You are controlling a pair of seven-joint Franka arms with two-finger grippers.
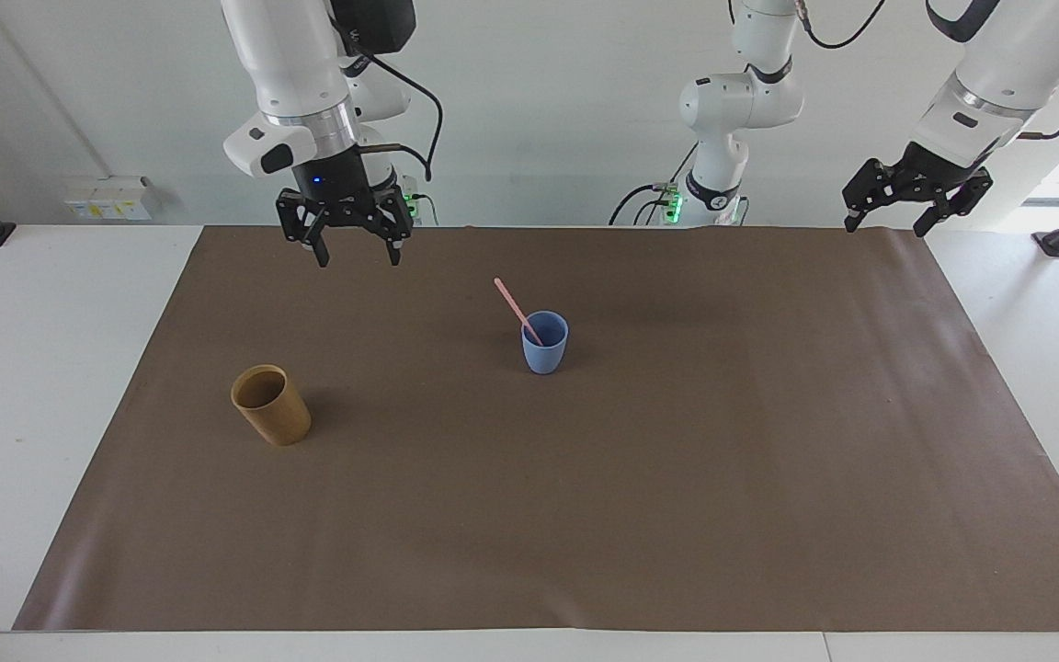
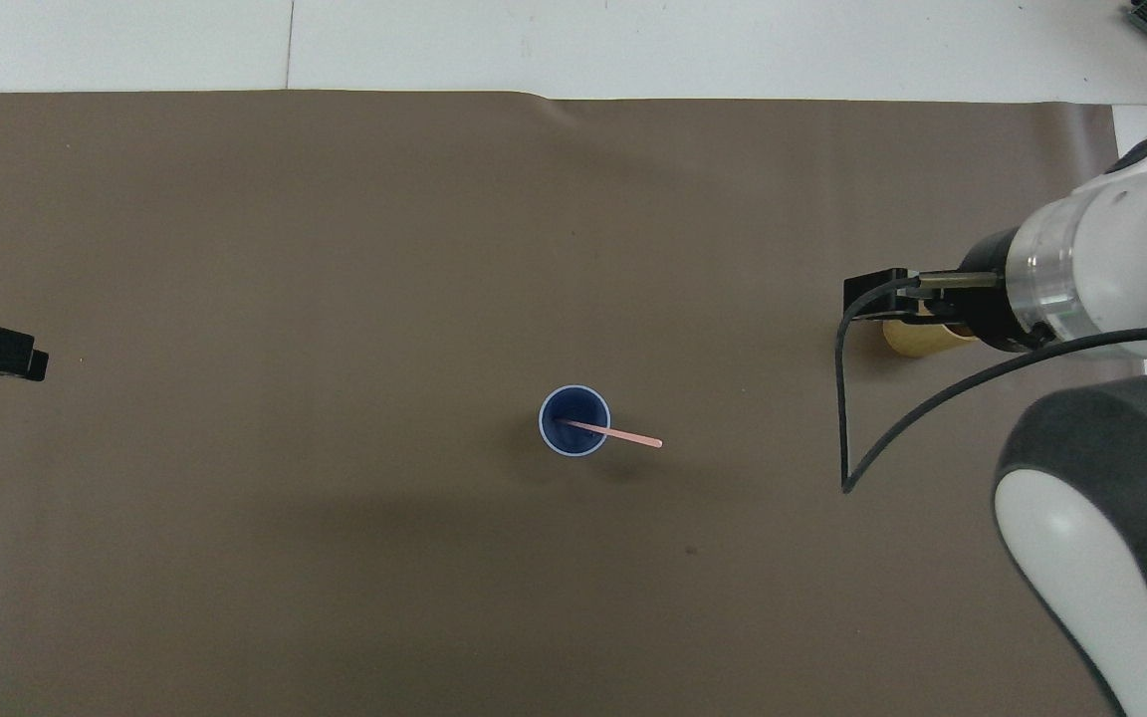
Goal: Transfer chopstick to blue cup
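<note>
Pink chopstick (image 1: 518, 311) leaning tilted in the blue cup (image 1: 544, 344) mid-desk, right hand (image 1: 355, 255) released and empty over the brown mat (image 1: 585, 515), left hand (image 1: 888, 221) released, waiting at the mat's corner, tan cup (image 1: 271, 405) well apart.

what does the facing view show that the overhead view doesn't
Only the facing view shows both open pincers whole: the right pincer raised over the brown mat's robot-side edge, the left pincer waiting at its own end. It also shows the tan cup unobstructed and both arm bases.

Only the overhead view looks straight down into the blue cup and shows the right arm covering most of the tan cup.

Both show the chopstick leaning in the blue cup, tilted toward the right arm's end, nothing gripping it.
</note>
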